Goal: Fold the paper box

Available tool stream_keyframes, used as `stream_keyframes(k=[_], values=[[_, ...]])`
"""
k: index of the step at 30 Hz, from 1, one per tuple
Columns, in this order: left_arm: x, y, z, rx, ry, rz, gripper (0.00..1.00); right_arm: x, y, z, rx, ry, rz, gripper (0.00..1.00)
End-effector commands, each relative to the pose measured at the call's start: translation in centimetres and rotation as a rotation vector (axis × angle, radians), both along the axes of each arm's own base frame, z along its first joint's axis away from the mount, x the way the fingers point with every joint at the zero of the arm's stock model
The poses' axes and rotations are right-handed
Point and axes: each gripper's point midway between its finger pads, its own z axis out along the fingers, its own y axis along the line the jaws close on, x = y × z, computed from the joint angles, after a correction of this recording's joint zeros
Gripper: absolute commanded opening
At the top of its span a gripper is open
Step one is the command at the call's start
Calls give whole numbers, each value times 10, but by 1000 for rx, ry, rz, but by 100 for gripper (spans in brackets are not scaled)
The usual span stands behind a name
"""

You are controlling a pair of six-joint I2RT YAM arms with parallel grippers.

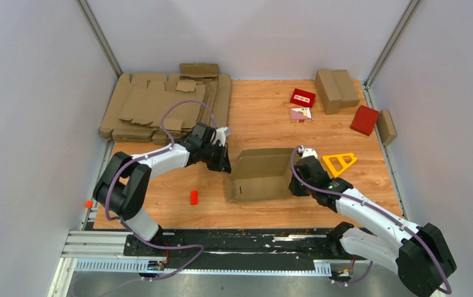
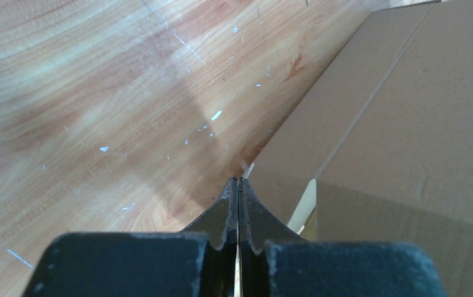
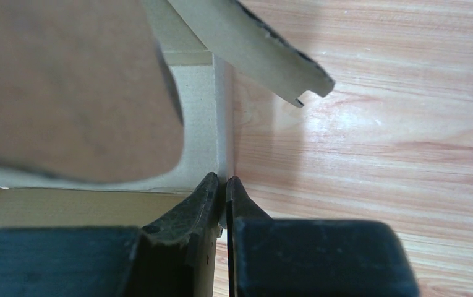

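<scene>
Left gripper [image 2: 238,184]: jaws pressed fully together, the tips meeting in one point low over the table [image 1: 264,117].
Left gripper, contents: a pale sliver shows at the tips, but the wrist view is too close to say whether card is caught there.
Right gripper [image 3: 224,182]: jaws narrowed to a slit and clamped on a thin upright wall of the paper box [image 1: 259,176].
Right fingers [image 3: 190,210]: one on each face of that wall, whose edge runs straight up and away from the tips.
Paper box, from the left gripper: just ahead and to the right of the tips, its near corner almost at them, and a broad brown panel slopes away.
Paper box, from the right gripper: directly in front and to the left, with the inner floor showing beside the left finger. A blurred flap hangs close over that side, and a notched flap juts out above the tips to the right.
Paper box, shape: partly raised, an open-topped trough lying between the two grippers, one at each end.
Beyond the left gripper: a heap of flat cardboard blanks [image 1: 159,105], behind and to its left.
Behind the left gripper: a small red block [image 1: 194,197], on the wood towards the arm's base.
Beside the right gripper: a yellow triangular frame [image 1: 339,163], just to its right.
Far ahead of the right gripper: red boxes [image 1: 302,97] and folded brown boxes [image 1: 336,90], well apart from the tips.
</scene>
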Motion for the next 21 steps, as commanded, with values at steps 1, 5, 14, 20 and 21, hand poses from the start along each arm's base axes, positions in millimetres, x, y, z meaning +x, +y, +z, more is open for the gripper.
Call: stream_keyframes(k=[1, 5, 14, 20, 21], values=[[-10, -7, 8, -36, 14, -40, 0, 15, 1, 21, 4, -54, -44, 5], [-18, -17, 4, -52, 37, -75, 0, 18, -1, 23, -19, -65, -66, 5], [-30, -32, 8, -105, 66, -124, 0, 21, -1, 19, -92, -51, -95, 4], [-32, -29, 11, -92, 62, -126, 0, 27, -7, 23, -131, -72, -119, 2], [-33, -29, 11, -97, 68, -127, 0, 28, -7, 24, -134, -73, -119, 2]])
